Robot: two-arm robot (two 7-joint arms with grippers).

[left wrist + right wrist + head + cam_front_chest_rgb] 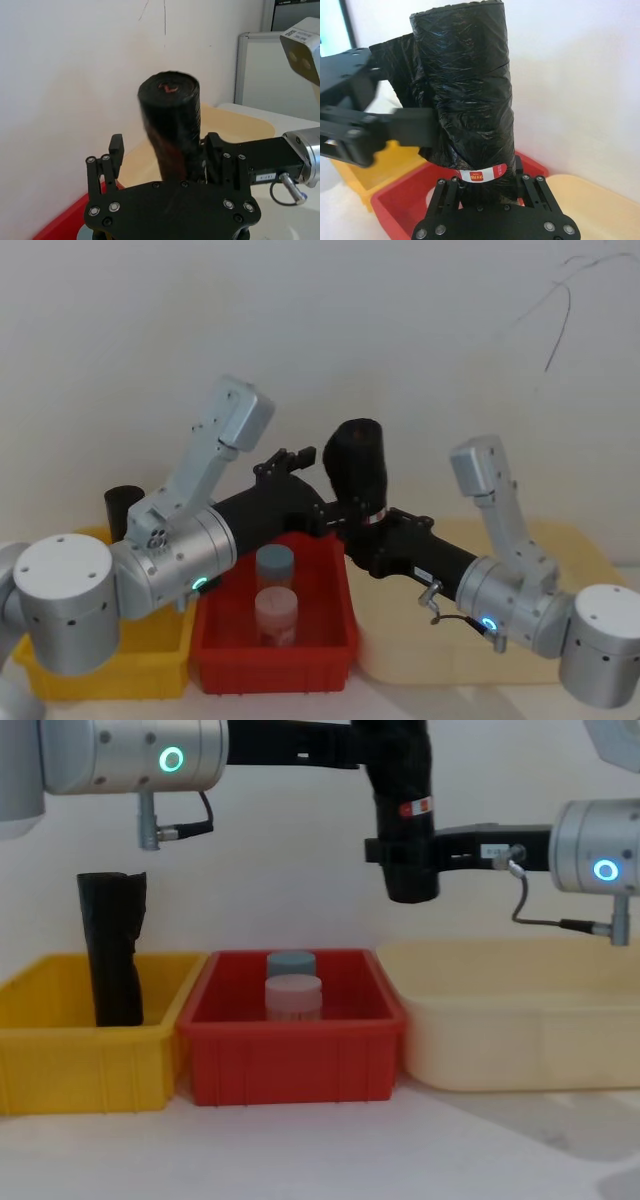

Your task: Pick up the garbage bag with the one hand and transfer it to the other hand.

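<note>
The garbage bag (404, 780), a thick black roll with a red-and-white label (482, 174), hangs upright above the red bin (290, 1065). My right gripper (487, 182), on the blue-ringed arm, is shut on the roll's lower end at the label, and shows from the side in the chest view (410, 852). My left gripper (165, 147), on the green-ringed arm, reaches in from the other side at the roll's upper part. Its fingers (116, 149) stand open around the roll, with a gap on one side. The head view shows the bag (358, 468) between both grippers.
A yellow bin (70, 1065) at the left holds a taller slim black roll (112, 950). Two lidded jars (293, 988) stand in the red bin. A cream tray (520, 1030) lies at the right. A white wall is close behind.
</note>
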